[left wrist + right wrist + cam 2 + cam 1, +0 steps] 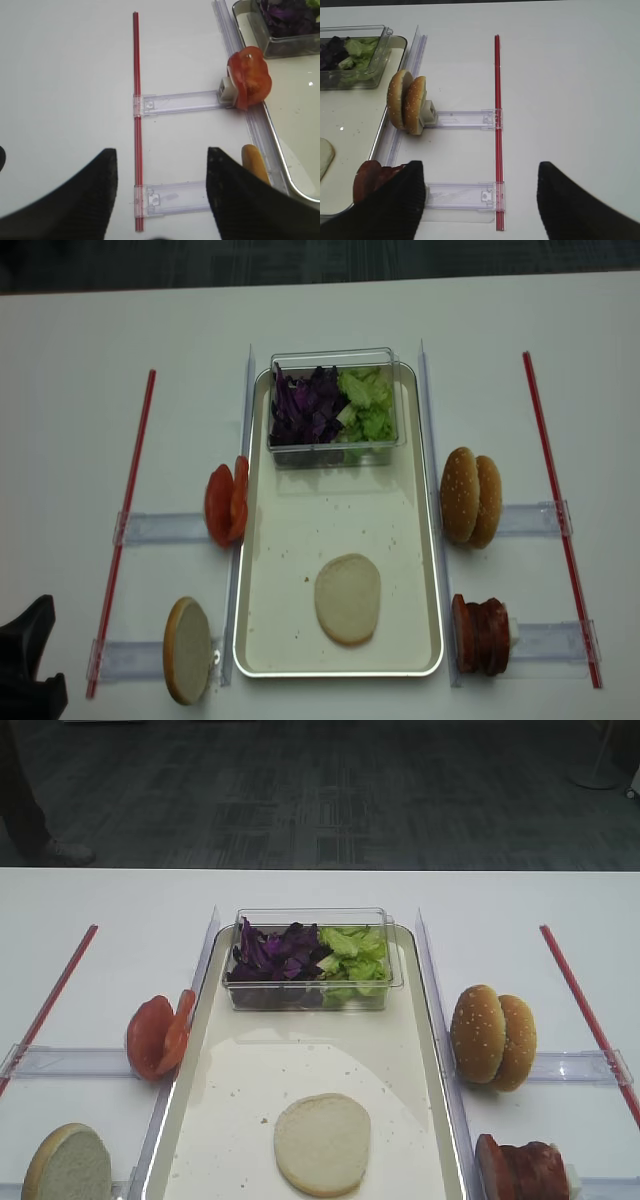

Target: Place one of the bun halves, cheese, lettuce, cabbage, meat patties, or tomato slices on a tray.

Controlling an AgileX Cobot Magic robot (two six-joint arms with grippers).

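A bun half (322, 1143) lies flat on the metal tray (250, 1070). At the tray's far end a clear box holds purple cabbage (272, 952) and lettuce (355, 950). Tomato slices (250, 80) stand upright left of the tray, with another bun half (187, 636) nearer. On the right stand seeded bun halves (407, 102) and meat patties (481, 635). No cheese is in view. My left gripper (161, 165) hangs open over the table left of the tray, holding nothing. My right gripper (480, 172) is open over the table to the right, also holding nothing.
Red strips (585, 1010) (50, 1000) run along both outer sides, joined to clear plastic holders (465, 119) (180, 102) that prop the food. Clear rails (432, 990) border the tray. A person's shoe (62, 850) is on the floor beyond the table.
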